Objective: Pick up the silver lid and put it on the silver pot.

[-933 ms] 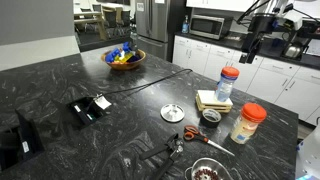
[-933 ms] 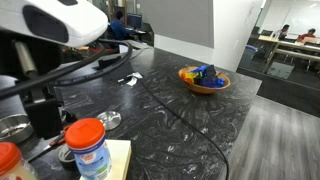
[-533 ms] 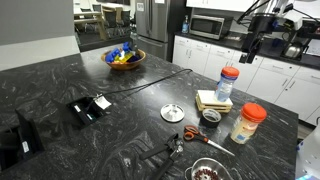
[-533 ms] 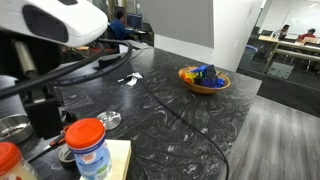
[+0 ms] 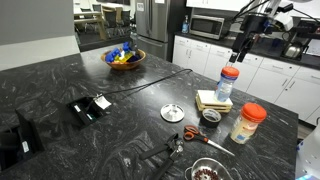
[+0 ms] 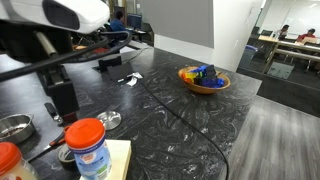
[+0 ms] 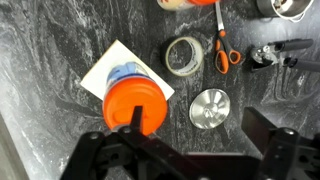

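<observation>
The silver lid (image 5: pixel 173 112) lies flat on the dark counter; it also shows in an exterior view (image 6: pixel 108 121) and in the wrist view (image 7: pixel 209 108). The silver pot (image 5: pixel 208 170) stands near the counter's front edge, and shows in an exterior view (image 6: pixel 14 127) and at the wrist view's top right (image 7: pixel 291 7). My gripper (image 7: pixel 197 138) is open and empty, high above the counter. The lid shows between its fingers, far below. In an exterior view the gripper (image 5: pixel 241 50) hangs above an orange-lidded jar (image 5: pixel 229 84).
A wooden bowl of colourful things (image 5: pixel 125 57) sits at the back. A second orange-lidded jar (image 5: pixel 249 122), a small roll of tape (image 7: pixel 184 55), orange-handled scissors (image 7: pixel 221 48) and a small wooden stand crowd the lid's side. Black devices (image 5: pixel 90 107) and a cable lie further left.
The arm and gripper have shifted sideways, towards the orange-lidded jar and the lid. Nothing on the counter has moved.
</observation>
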`<state>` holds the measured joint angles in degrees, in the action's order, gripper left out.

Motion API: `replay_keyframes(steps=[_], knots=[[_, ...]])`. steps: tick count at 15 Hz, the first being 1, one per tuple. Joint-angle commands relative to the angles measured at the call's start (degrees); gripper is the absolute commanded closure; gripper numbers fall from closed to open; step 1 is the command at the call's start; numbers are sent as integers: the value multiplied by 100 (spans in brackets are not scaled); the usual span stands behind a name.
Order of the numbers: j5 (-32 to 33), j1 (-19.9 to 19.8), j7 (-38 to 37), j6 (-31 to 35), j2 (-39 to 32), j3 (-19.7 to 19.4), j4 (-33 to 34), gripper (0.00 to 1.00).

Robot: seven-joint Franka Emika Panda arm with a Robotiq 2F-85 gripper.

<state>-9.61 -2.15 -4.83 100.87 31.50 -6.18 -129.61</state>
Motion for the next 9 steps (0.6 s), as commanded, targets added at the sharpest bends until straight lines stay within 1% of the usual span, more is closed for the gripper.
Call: replay_keyframes(steps=[1,6,8,9], knots=[[-17,-33,-201,632,-490,326,276,0],[159,143,-384,1633,-1295,772,487,0],[264,248,-262,1711,-1609,875,566,0],[124,245,-315,1695,-1395,808,390,0]])
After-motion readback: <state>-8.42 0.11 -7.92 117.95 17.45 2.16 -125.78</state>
